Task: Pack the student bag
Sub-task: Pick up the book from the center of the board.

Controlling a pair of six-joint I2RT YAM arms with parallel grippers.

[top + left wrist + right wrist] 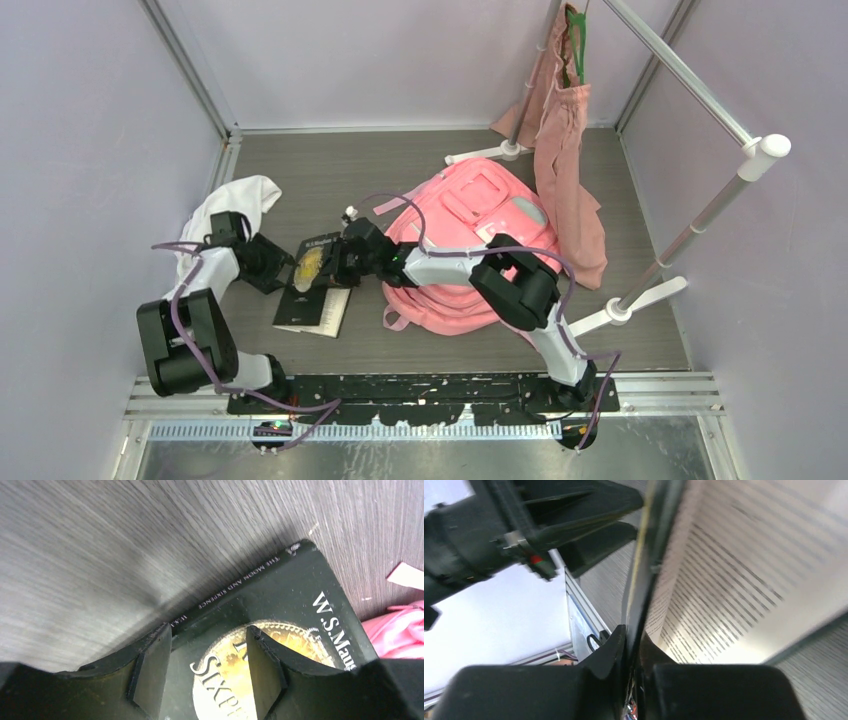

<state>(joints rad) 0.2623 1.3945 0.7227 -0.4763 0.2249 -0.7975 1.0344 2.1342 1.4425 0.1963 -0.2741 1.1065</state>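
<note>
The pink student bag (470, 225) lies on the table at centre right; its edge also shows in the left wrist view (400, 630). Left of it lies a black book (312, 300) with a gold coin on its cover (300, 590). My right gripper (342, 262) (633, 635) is shut on the edge of the front cover (644, 570), holding it raised off the printed pages (734, 580). My left gripper (285, 270) (207, 630) stands open against the cover's outer face, one finger near the spine and one over the coin; I cannot tell whether it touches.
A white cloth (235, 205) lies at the left behind the left arm. A dusty-pink garment (565, 150) hangs from a green hanger on a white rack (690, 90) at the back right, whose feet (640, 300) rest on the table beside the bag.
</note>
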